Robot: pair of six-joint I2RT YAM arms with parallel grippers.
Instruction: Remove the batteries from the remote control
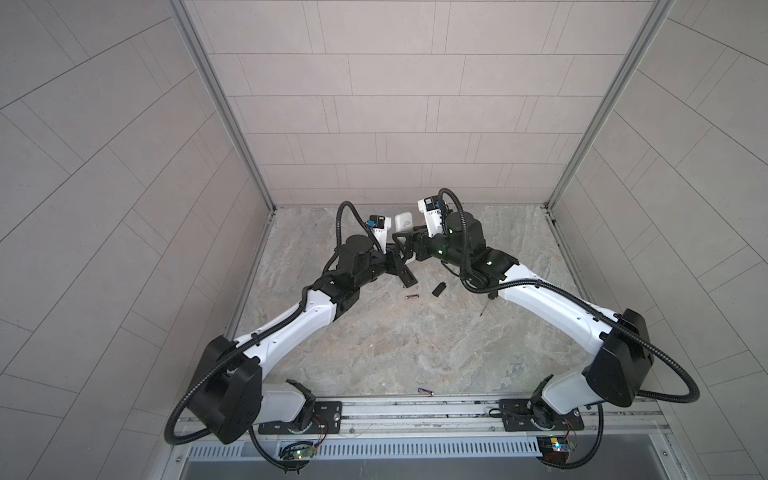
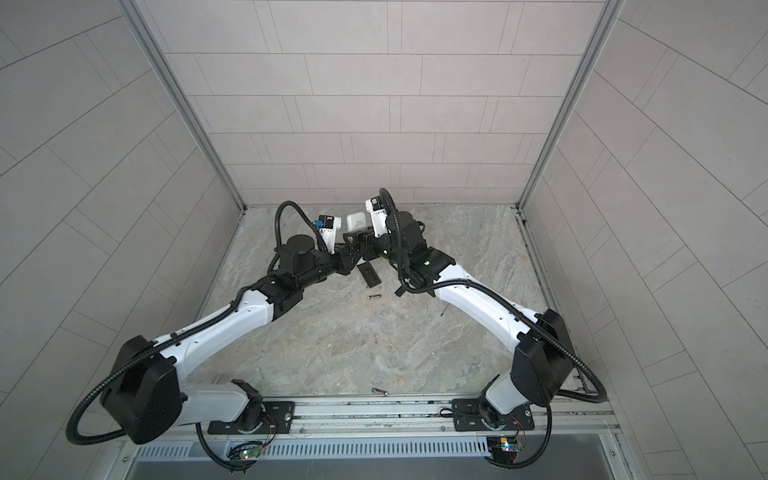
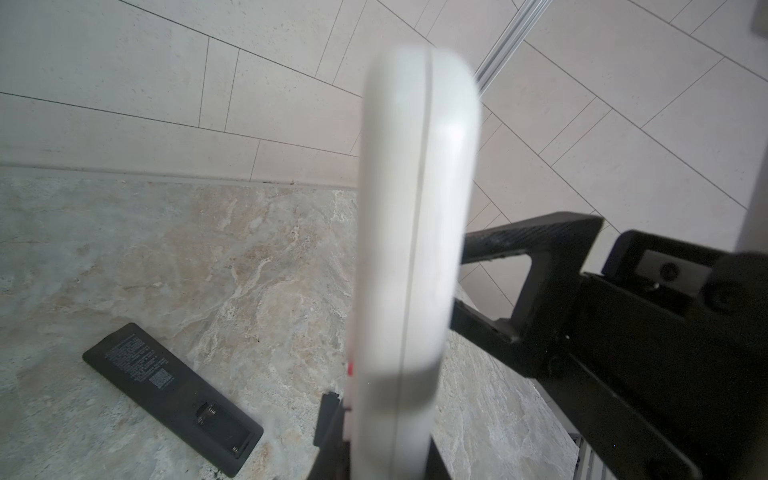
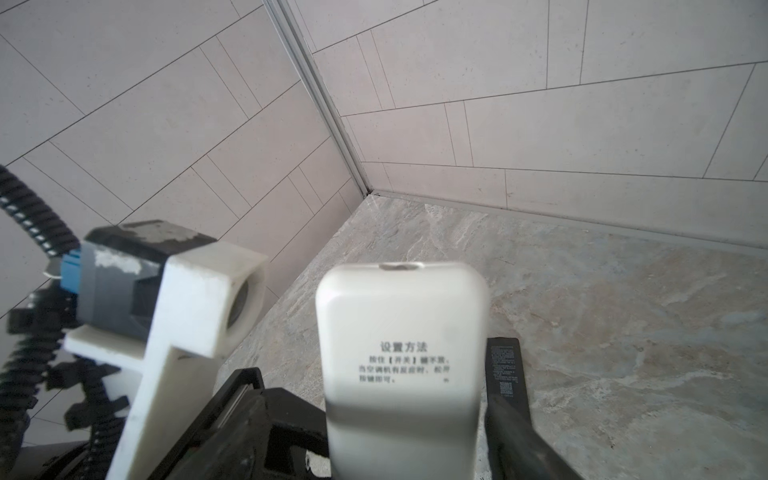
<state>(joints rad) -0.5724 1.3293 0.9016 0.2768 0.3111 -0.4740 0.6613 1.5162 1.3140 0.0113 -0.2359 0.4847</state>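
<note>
Left gripper (image 3: 382, 440) is pinched tight on the white remote's (image 3: 415, 208) lower end, holding it upright above the table (image 1: 374, 340). Right gripper (image 4: 374, 390) is spread wide, one finger on each side of that remote with gaps showing (no contact that I can see). One battery (image 1: 412, 296) lies on the table just by the black remote (image 1: 407, 277), a second battery (image 1: 425, 390) near the front rail (image 1: 415, 409). The black remote's bay is empty, and a black cover (image 1: 439, 289) lies beside it.
</note>
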